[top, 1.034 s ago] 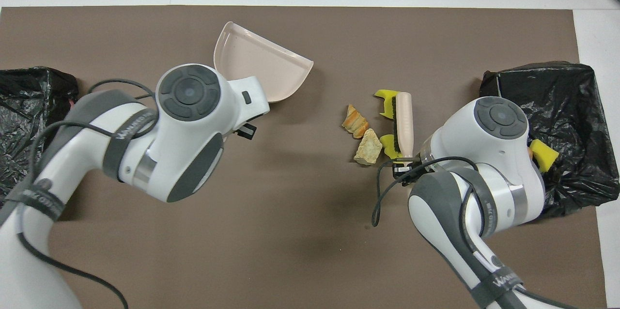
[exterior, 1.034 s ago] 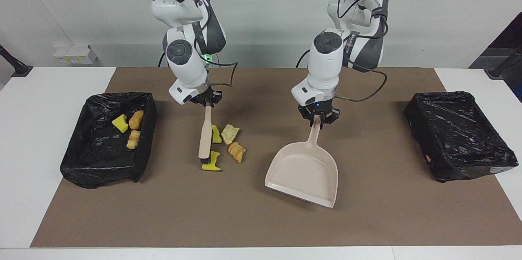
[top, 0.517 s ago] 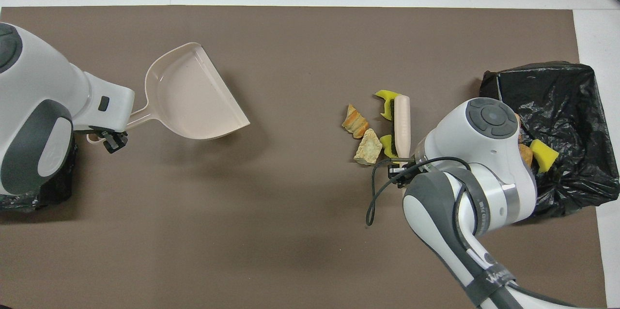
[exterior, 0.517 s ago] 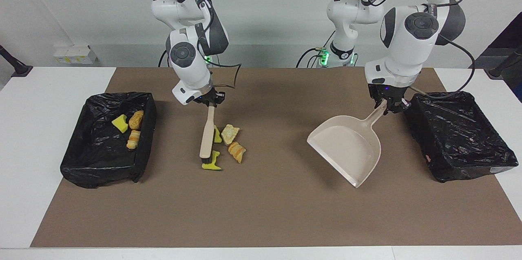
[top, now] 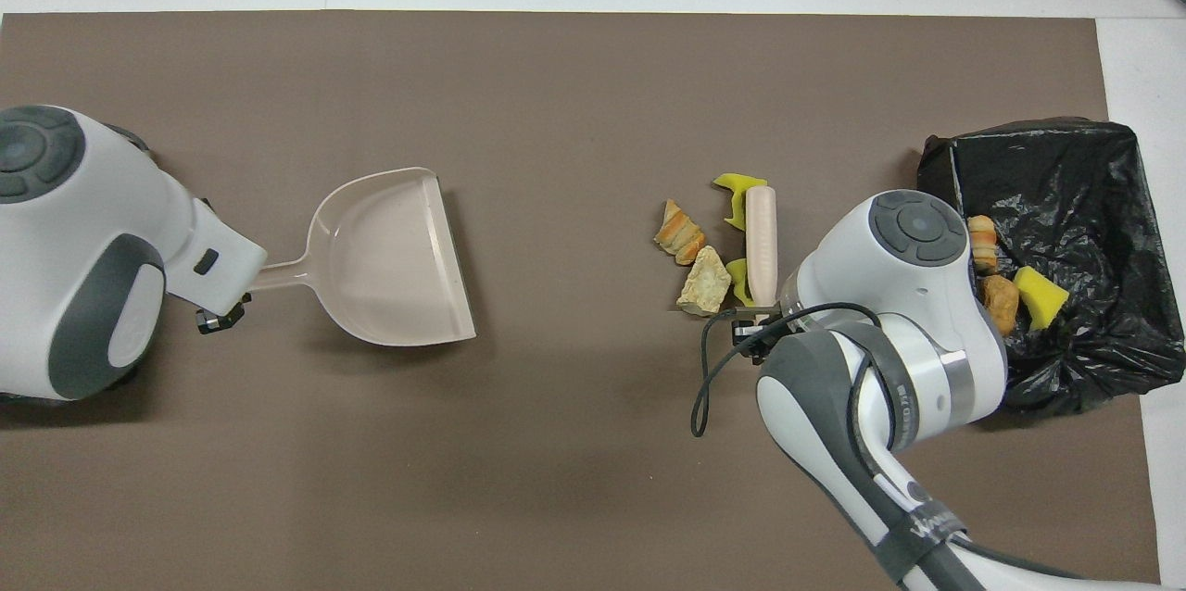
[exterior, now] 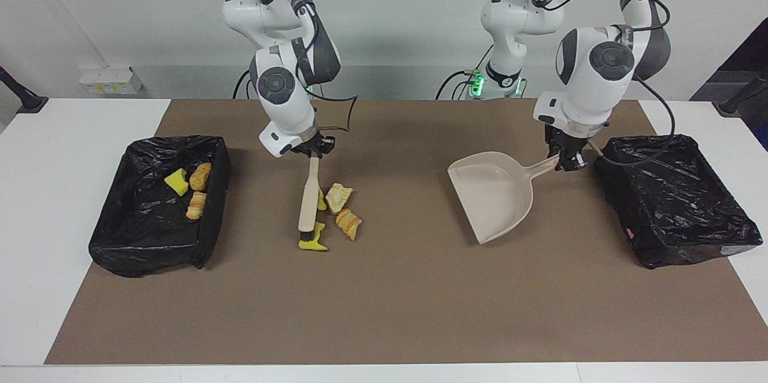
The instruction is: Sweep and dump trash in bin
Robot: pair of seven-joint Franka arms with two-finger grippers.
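Three scraps (exterior: 192, 186) lie already in the bin (exterior: 138, 233) at the right arm's end of the table. Beside it the right gripper (exterior: 312, 152) is clamped on the handle of the brush (exterior: 308, 197), whose bristles touch a yellow chunk; four loose scraps (exterior: 339, 197) sit around the brush head. The left gripper (exterior: 567, 161) grips the handle of the dustpan (exterior: 495, 197), empty and well apart from the pile, near the second bin (exterior: 672, 203). I judge a new sweep is being prepared: the pan's lip must next come down on the mat (exterior: 384, 311) just beside the pile. The overhead view hides the second bin and both grips under the arms, but it shows the binned pieces more clearly.
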